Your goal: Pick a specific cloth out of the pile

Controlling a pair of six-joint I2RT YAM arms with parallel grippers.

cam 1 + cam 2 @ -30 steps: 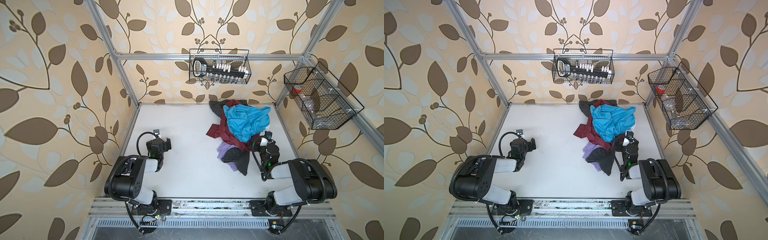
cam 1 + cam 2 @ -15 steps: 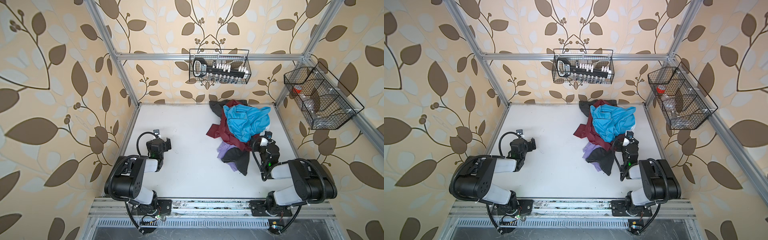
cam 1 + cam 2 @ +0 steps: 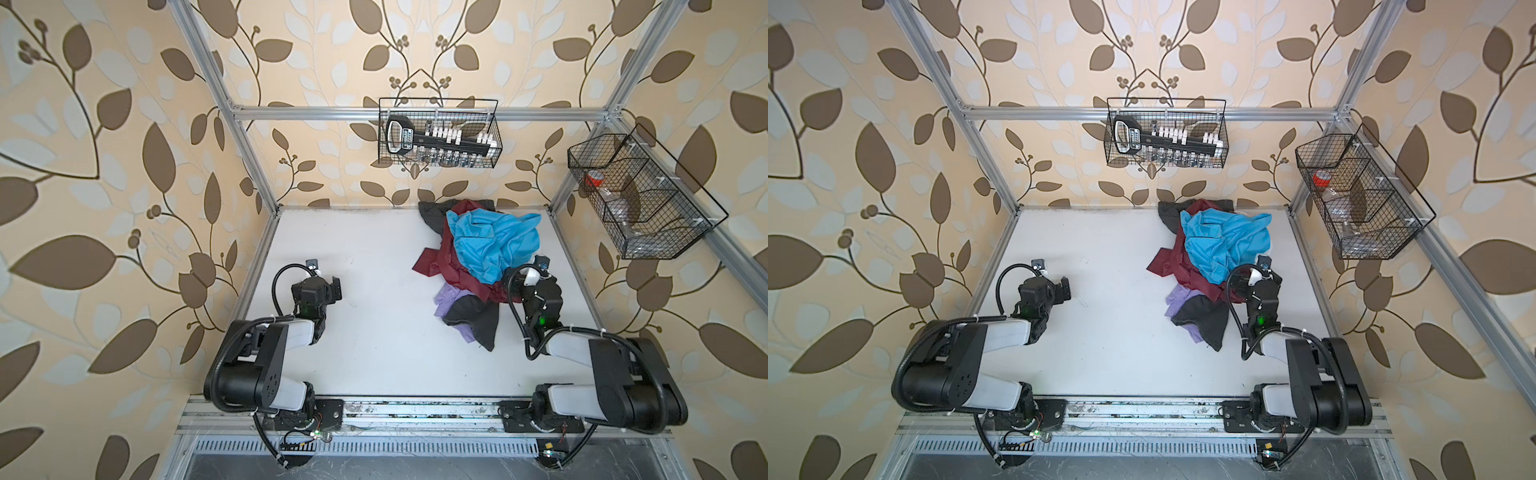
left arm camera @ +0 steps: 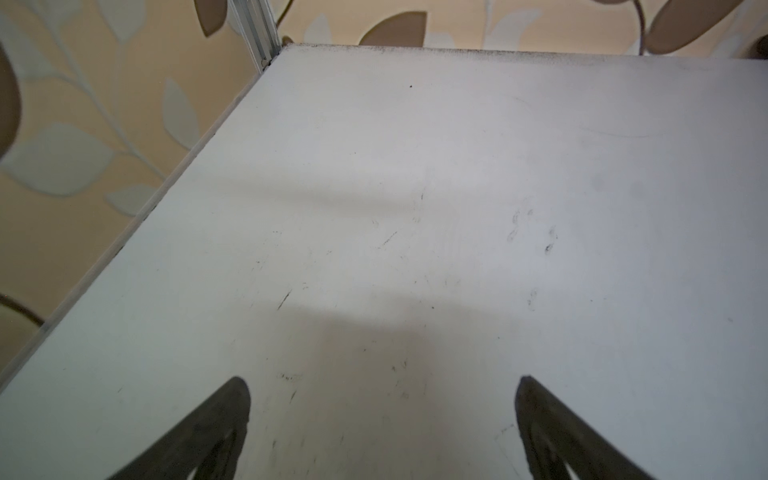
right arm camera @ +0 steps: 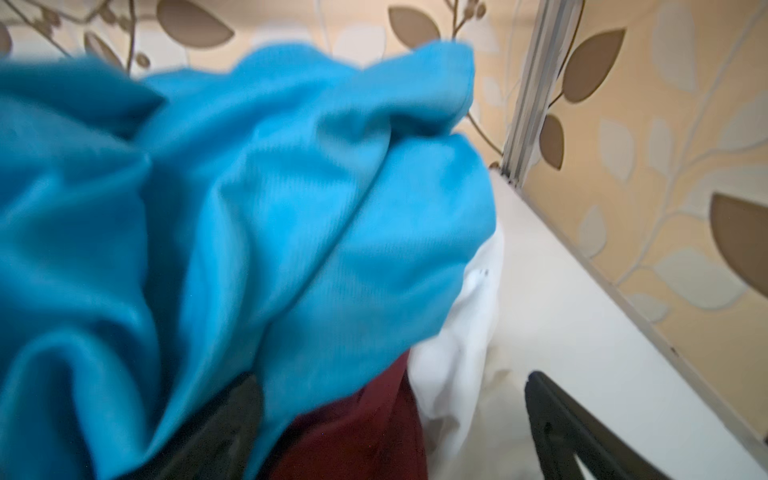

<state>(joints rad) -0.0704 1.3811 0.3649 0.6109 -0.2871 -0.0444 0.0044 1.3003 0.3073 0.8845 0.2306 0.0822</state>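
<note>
The pile (image 3: 478,266) lies at the back right of the white table (image 3: 374,340). The cloth (image 3: 436,262) (image 3: 1169,264), dark maroon, lies mostly under a turquoise garment (image 3: 494,241) (image 5: 249,208). A lavender piece (image 3: 449,297) and a dark grey one (image 3: 473,320) lie at the pile's near end. My right gripper (image 5: 390,419) is open at the pile's right edge. A maroon fold of the cloth (image 5: 353,440) and white fabric (image 5: 457,332) lie between its jaws, and turquoise fabric lies behind one finger (image 5: 232,415). My left gripper (image 3: 334,286) (image 4: 382,415) is open over bare table, far left of the pile.
A wire basket (image 3: 438,133) with a tool set hangs on the back wall. Another wire basket (image 3: 640,195) hangs on the right wall. An aluminium frame post (image 5: 528,104) and the wallpapered side wall stand close beside the right gripper.
</note>
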